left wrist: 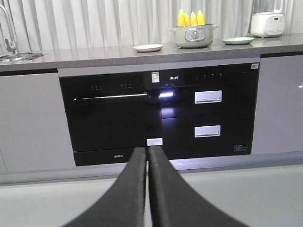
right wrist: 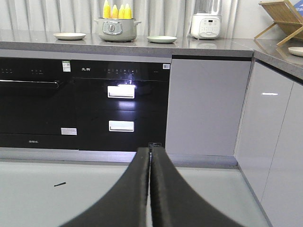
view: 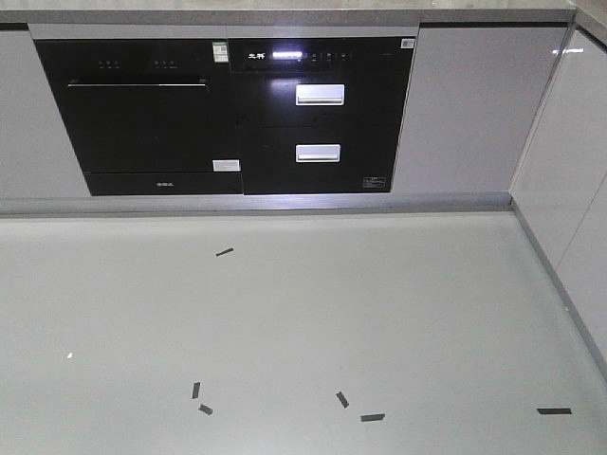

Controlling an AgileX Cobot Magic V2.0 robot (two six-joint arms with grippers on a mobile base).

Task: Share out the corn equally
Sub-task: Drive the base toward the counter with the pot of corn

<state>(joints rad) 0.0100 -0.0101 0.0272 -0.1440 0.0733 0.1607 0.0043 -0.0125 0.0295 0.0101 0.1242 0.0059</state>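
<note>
Several yellow corn cobs (left wrist: 191, 18) stand upright in a grey-green pot (left wrist: 193, 36) on the far countertop; the same corn (right wrist: 116, 10) and pot (right wrist: 115, 29) show in the right wrist view. A white plate (left wrist: 147, 47) lies left of the pot and a pale green plate (left wrist: 238, 40) right of it. My left gripper (left wrist: 147, 150) is shut with nothing in it, low in front of the black oven. My right gripper (right wrist: 150, 150) is also shut and empty, far below the counter. Neither gripper shows in the front view.
Black built-in appliances (view: 228, 114) fill the cabinet front under the grey countertop (left wrist: 94, 56). A white blender (right wrist: 206, 20) stands at the right and a wooden rack (right wrist: 281, 16) in the corner. White cabinets (right wrist: 279, 142) run along the right. Black tape marks (view: 372, 417) dot the floor.
</note>
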